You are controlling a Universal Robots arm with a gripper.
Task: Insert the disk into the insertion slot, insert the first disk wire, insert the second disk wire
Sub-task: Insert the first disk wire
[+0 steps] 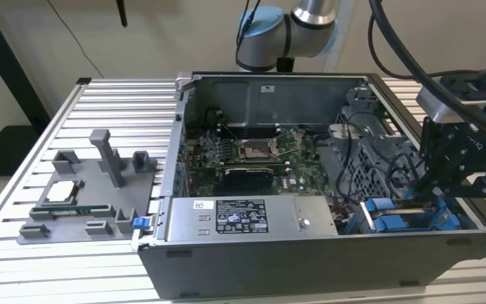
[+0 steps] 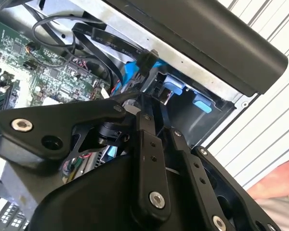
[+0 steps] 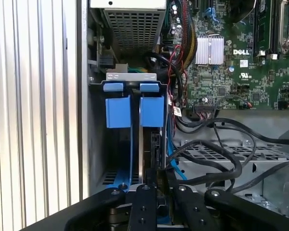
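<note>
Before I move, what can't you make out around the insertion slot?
- Exterior view: the gripper stands over the right end of the insertion slot, hiding part of its inside.
- First wrist view: the gripper's body covers the slot's near end.
- Second wrist view: the black cable runs behind the gripper, its end hidden; a hand is cut off by the picture's edge.

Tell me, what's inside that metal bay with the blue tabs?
Inside the insertion slot, two blue tabs sit at one end and a thin blue strip runs along it. The tool reaches in, covering the near part, so whether the disk sits there is hidden.
</note>
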